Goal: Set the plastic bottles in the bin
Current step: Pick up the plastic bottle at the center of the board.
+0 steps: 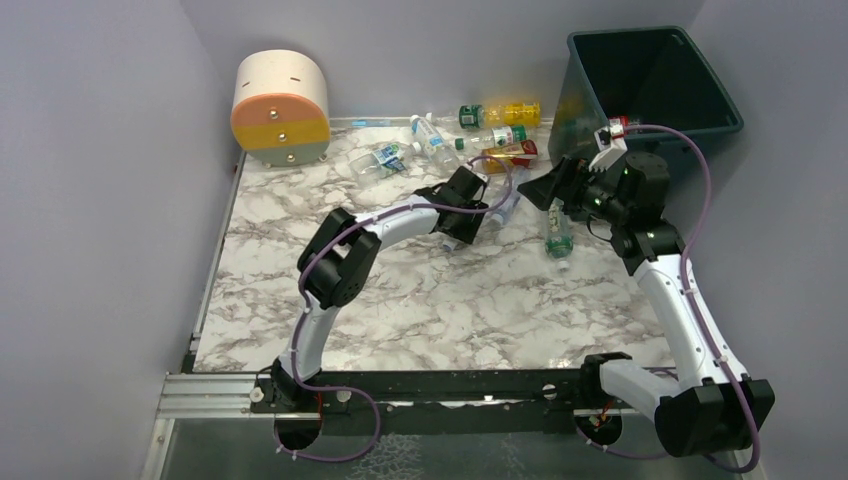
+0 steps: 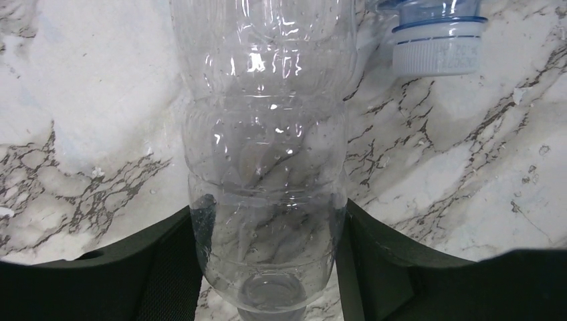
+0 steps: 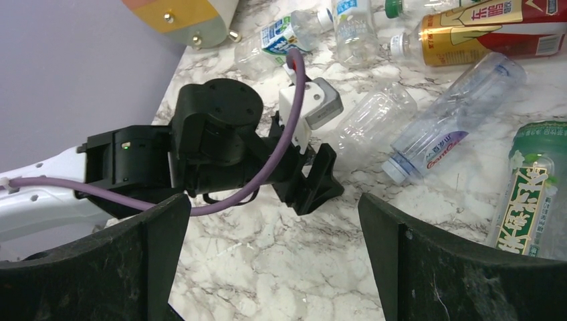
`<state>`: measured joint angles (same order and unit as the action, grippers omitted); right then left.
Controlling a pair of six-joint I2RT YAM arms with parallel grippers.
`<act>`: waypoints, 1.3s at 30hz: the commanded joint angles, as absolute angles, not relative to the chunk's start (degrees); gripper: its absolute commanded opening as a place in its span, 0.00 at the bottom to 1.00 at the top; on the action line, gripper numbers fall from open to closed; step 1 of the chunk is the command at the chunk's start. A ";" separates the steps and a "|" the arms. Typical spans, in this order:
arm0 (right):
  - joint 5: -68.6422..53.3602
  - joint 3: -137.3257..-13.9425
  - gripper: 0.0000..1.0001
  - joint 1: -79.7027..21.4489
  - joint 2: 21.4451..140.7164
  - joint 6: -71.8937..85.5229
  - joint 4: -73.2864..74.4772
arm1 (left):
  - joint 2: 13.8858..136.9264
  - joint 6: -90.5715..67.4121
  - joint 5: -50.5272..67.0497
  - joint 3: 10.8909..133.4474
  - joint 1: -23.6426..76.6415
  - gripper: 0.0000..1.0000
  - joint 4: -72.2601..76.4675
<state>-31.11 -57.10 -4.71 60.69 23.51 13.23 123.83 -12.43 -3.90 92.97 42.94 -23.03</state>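
Note:
My left gripper (image 1: pixel 472 222) (image 2: pixel 271 267) is shut on the shoulder of a clear unlabelled plastic bottle (image 2: pixel 267 134) that lies on the marble table; both fingers (image 2: pixel 381 267) press its sides. That bottle also shows in the right wrist view (image 3: pixel 374 117). A blue-labelled bottle (image 3: pixel 455 124) lies beside it, its white cap (image 2: pixel 434 53) on. A green-labelled bottle (image 1: pixel 558 238) (image 3: pixel 528 200) lies below my right gripper (image 1: pixel 548 188) (image 3: pixel 274 254), which is open, empty and raised above the table. Several more bottles (image 1: pixel 500 113) lie along the back wall. The dark teal bin (image 1: pixel 655 35) stands at the back right.
A round cream, orange and yellow drum (image 1: pixel 280 105) stands at the back left. Purple walls close in the left, back and right sides. The left arm's wrist and purple cable (image 3: pixel 220 147) fill the middle of the right wrist view.

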 commanded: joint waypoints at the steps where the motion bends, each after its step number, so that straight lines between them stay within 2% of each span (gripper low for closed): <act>1: -29.81 -57.14 0.99 -4.92 60.71 22.58 13.22 | 116.60 -12.44 -4.51 91.25 42.98 0.59 -22.15; 7: -30.23 -57.00 0.99 -4.86 61.52 23.35 12.82 | 106.54 -12.78 -2.69 84.66 42.96 0.59 -21.81; 15: -40.62 -53.08 0.99 -4.92 62.07 30.36 4.73 | 87.58 -14.33 10.99 72.99 41.97 0.59 -17.88; 22: -51.40 -45.61 0.99 -4.92 63.42 42.95 -14.54 | 74.00 -18.51 22.47 64.48 41.05 0.60 -11.78; 25: -52.55 -45.10 0.99 -5.23 64.52 45.64 -20.91 | 71.33 -20.37 26.58 62.15 41.00 0.60 -9.50; 31: -49.89 -50.11 0.99 -10.23 66.07 42.45 -19.76 | 70.43 -28.26 34.63 56.22 40.87 0.60 0.24; 39: -47.65 -48.83 0.99 -13.98 66.36 44.10 -24.68 | 70.87 -36.14 38.59 52.58 40.78 0.60 10.85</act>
<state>-48.86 -48.42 -12.80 66.00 43.07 -19.92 71.05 -30.26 33.15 53.34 40.88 0.67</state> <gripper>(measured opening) 0.994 0.643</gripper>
